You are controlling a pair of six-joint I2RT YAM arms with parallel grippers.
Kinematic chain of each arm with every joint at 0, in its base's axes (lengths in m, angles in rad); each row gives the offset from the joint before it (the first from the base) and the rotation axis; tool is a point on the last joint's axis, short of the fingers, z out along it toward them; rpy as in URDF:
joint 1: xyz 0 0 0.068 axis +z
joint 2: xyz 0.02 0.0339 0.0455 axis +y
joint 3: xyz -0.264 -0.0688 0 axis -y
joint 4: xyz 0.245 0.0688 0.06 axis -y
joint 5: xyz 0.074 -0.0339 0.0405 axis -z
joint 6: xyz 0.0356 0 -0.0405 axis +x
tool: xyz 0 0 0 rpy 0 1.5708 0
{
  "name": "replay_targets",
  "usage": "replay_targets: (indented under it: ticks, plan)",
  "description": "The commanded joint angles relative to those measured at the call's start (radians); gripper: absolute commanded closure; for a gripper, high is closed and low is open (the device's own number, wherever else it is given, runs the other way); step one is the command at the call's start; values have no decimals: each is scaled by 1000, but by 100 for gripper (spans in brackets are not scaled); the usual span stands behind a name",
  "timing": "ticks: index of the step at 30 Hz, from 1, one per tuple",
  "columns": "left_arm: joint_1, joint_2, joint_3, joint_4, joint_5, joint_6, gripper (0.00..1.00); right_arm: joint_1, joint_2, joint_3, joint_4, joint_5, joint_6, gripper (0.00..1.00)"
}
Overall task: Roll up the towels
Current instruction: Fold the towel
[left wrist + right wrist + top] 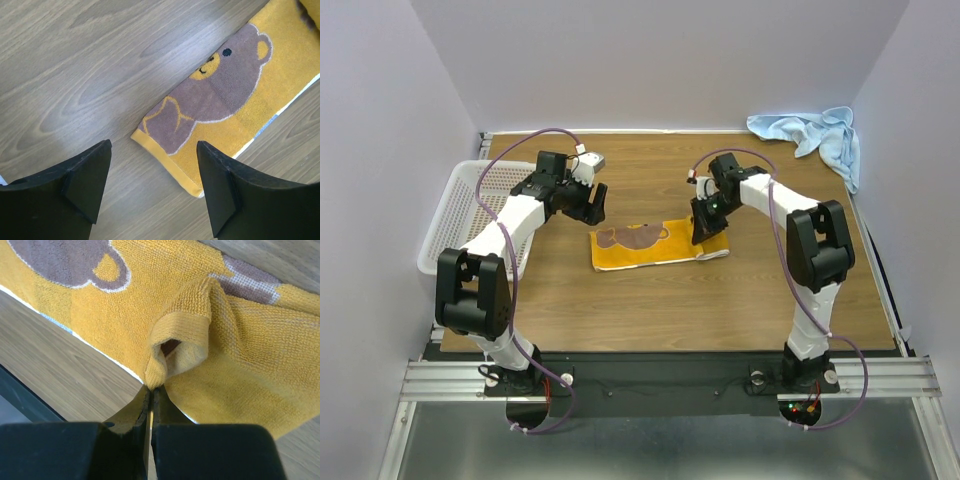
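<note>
Two robot arms are seen over a wooden table (670,320). A yellow towel (650,247) with a brown bear print is laid flat as a long strip at the middle of the table. The right gripper (151,387) is clamped tight on the towel's right end, where the hem is pinched and pulled up into a small curled fold. The left gripper (154,150) is held above the table just beside the towel's left end, its jaws wide apart and touching nothing. A blue towel (810,135) is left crumpled in the far right corner, well apart from both arms, and a white basket (470,200) is set at the left edge.

The roll appears barely begun. For a neat roll, the pinched end would best be turned over onto the strip evenly across its full width. Only one corner seems to be gripped, so a skewed, cone-shaped roll could result. The left end could be pinned by the left gripper so that the strip is not dragged.
</note>
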State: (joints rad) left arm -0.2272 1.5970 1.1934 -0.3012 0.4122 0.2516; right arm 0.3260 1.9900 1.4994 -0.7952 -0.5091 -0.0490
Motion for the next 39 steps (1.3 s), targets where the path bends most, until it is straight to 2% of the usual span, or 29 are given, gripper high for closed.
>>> replay_targets:
  ticks: [1, 12, 38, 39]
  plan:
    - [5, -14, 41, -4, 20, -8, 20, 21, 9, 56, 50, -11, 35, 100]
    - [8, -8, 35, -1, 20, -3, 20, 30, 39, 93, 57, -23, 46, 99]
    - [9, 14, 43, -7, 22, -8, 20, 74, 58, 62, 53, -38, 44, 99]
    - [11, 11, 41, -6, 22, -11, 20, 79, 65, 62, 53, -43, 43, 93]
